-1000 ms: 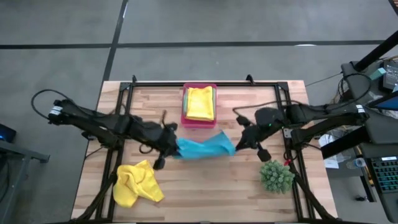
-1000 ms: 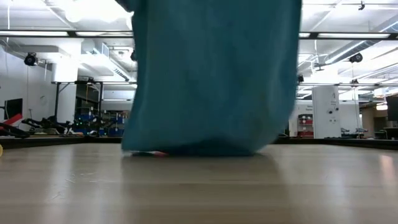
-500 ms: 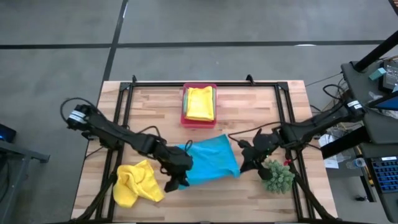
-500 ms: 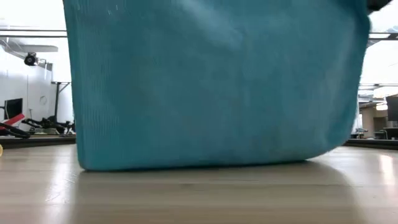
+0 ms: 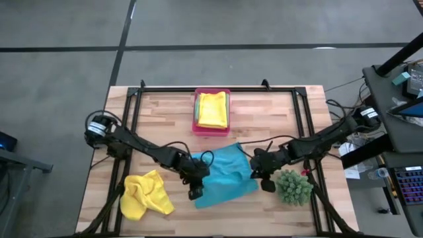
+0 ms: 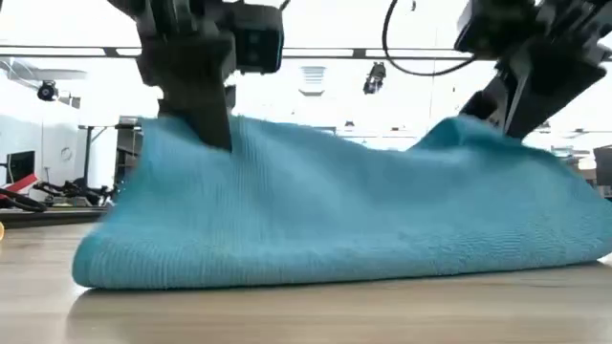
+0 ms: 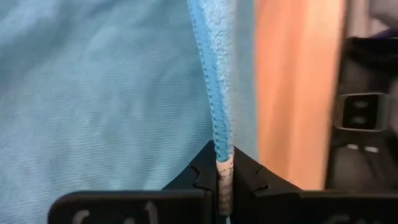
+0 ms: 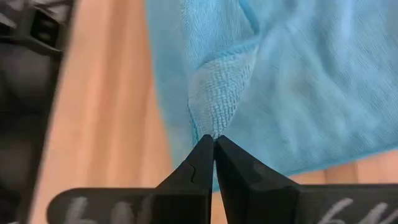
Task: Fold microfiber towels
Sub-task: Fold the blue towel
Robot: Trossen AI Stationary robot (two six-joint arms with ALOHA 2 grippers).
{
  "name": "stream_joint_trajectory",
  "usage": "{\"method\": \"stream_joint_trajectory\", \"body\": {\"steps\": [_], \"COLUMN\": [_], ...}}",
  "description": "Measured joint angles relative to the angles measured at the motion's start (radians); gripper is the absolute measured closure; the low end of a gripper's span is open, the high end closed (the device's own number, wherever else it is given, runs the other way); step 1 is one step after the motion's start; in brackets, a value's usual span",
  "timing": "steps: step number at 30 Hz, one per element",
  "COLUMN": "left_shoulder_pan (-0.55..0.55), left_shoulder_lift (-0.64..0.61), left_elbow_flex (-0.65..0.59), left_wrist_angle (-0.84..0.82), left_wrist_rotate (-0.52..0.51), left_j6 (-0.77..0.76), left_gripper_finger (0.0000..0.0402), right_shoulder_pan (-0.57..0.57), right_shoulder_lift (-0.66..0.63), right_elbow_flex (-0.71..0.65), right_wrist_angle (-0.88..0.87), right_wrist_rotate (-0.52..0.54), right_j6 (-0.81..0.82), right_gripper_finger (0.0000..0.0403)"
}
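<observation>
A turquoise blue microfiber towel point(image 5: 225, 175) lies spread near the table's middle, with its two near corners raised off the wood. My left gripper point(image 5: 195, 190) is shut on the near left corner. My right gripper point(image 5: 262, 176) is shut on the near right corner. In the low view the cloth point(image 6: 335, 220) sags from both grippers onto the table. A crumpled yellow towel point(image 5: 145, 195) lies at the near left. A folded yellow towel point(image 5: 212, 109) sits in the pink tray point(image 5: 211, 129), on top of other cloths. My left gripper pinches the towel's hemmed edge point(image 7: 219, 134) at the white label between its two fingers, slanting down from the table's left. The cloth runs slack from there to the table. My right gripper pinches a bunched corner point(image 8: 214, 118) between its fingertips point(image 8: 200, 155), slanting down from the table's right. That corner stands a little above the table, and the rest lies on it.
A spiky green plant point(image 5: 293, 186) stands close by my right gripper, at the near right. The pink tray is at the far middle. Black frame rails point(image 5: 135, 119) run along both sides of the wooden table point(image 5: 264, 112).
Both grippers have come down and toward the table's near edge, still shut on the towel. A second ago the towel hung upright between them. It has since been laid out, its far part on the wood and only the held corners raised.
</observation>
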Motion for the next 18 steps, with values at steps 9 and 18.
{"method": "stream_joint_trajectory", "body": {"steps": [9, 18], "left_shoulder_pan": [0.036, 0.106], "left_shoulder_lift": [0.017, 0.017], "left_elbow_flex": [-0.001, -0.003], "left_wrist_angle": [-0.159, -0.226], "left_wrist_rotate": [-0.003, -0.122], "left_j6": [-0.014, 0.072], "left_gripper_finger": [0.0401, 0.0401], "right_shoulder_pan": [-0.08, -0.186], "right_shoulder_lift": [0.12, 0.113], "right_elbow_flex": [0.01, 0.03], "right_wrist_angle": [-0.016, -0.048], "right_wrist_rotate": [0.094, 0.158], "right_j6": [-0.017, -0.044], "right_gripper_finger": [0.0394, 0.0394]}}
